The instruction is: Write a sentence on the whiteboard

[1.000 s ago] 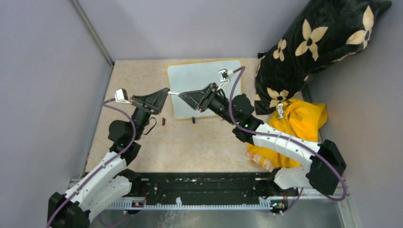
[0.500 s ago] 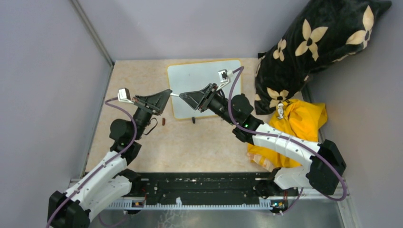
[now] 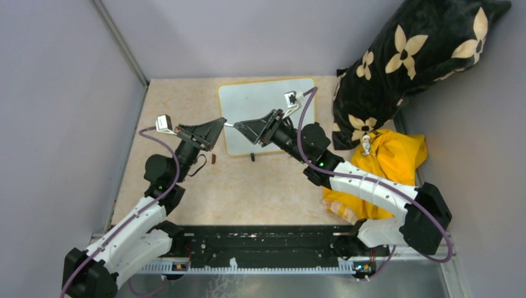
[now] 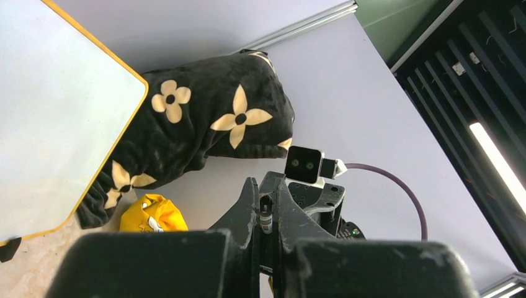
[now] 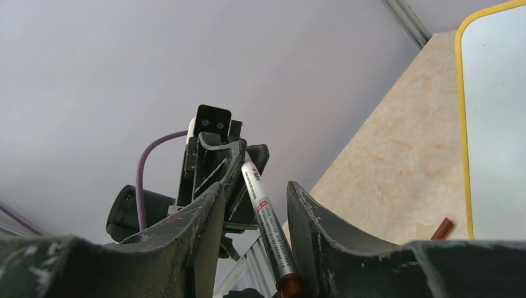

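Observation:
The whiteboard (image 3: 267, 102) lies flat at the back middle of the table, with a yellow-orange frame. Its visible surface is blank, so no sentence shows. It also shows in the left wrist view (image 4: 49, 112) and the right wrist view (image 5: 496, 124). My two grippers meet tip to tip above the board's near left corner. My left gripper (image 3: 219, 121) (image 4: 265, 186) is shut on one end of a silver marker (image 3: 229, 123) (image 5: 268, 223). My right gripper (image 3: 239, 125) (image 5: 255, 186) is open, and the marker's brown end lies between its jaws.
A small reddish-brown cap (image 3: 213, 159) (image 5: 441, 228) lies on the beige tabletop near the board's front left corner. A black pillow with cream flowers (image 3: 409, 56) and a yellow cloth (image 3: 391, 161) fill the right side. Grey walls enclose the table.
My left gripper has shifted slightly right toward the right gripper, bringing the marker further between its jaws. The right arm has barely moved.

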`<state>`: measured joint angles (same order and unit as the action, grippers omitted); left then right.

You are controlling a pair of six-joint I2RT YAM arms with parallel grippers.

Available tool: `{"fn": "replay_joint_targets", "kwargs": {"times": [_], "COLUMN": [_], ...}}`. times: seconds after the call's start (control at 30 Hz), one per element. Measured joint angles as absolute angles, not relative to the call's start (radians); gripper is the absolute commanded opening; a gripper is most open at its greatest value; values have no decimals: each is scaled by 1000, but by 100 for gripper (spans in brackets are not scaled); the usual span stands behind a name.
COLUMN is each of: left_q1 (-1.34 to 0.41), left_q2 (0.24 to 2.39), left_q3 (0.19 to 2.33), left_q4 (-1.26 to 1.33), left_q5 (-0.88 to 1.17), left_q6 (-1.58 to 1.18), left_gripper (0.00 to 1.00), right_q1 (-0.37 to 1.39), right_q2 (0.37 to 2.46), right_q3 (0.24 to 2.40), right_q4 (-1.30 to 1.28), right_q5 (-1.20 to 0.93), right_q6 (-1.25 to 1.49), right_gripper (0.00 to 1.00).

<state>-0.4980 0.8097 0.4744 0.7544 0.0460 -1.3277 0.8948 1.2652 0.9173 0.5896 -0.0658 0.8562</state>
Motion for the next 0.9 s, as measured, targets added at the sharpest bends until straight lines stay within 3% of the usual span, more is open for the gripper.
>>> {"fn": "replay_joint_targets", "kwargs": {"times": [0.9], "left_q1": [-509], "left_q2": [802], "left_q3": [474], "left_q4": [721], "left_q5": [-1], "left_q6": [-1396], "left_gripper": [0], "right_q1": [895], "right_q2": [1265], "right_q3": [916], "right_q4": [599], "right_q5": [-60], "right_q6": [865], "right_gripper": [31]}}
